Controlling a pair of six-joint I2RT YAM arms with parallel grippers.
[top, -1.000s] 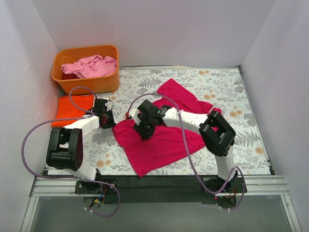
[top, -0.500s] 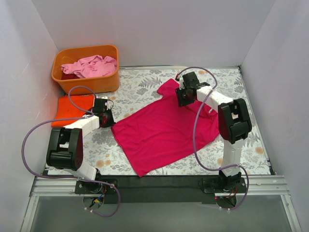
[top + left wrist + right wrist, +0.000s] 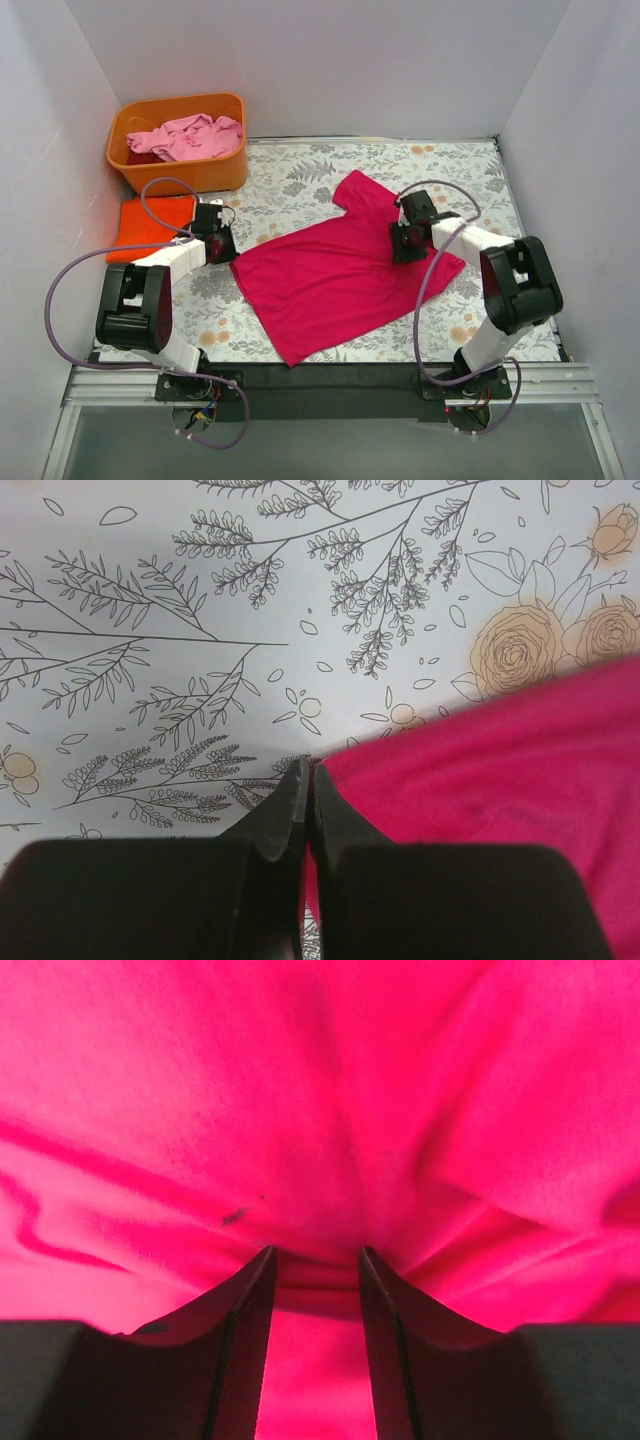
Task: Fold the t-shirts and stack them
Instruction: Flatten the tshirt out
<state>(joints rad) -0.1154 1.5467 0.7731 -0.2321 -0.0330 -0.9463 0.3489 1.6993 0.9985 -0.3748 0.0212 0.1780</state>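
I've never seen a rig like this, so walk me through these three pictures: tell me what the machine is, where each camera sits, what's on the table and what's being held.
Two robot arms, left and right, are bolted at the table's near edge, each ending in a two-finger gripper. The wide picture looks down from above and behind them. The two close-ups come from cameras on the wrists.

A magenta t-shirt lies spread on the flowered table. A folded orange t-shirt lies at the left, just in front of an orange tub holding a pale pink t-shirt.

The left gripper is shut at the magenta shirt's left corner, seemingly pinching it. The right gripper rests on the shirt's right side, fingers apart with cloth puckered between them. I cannot tell whether it grips.
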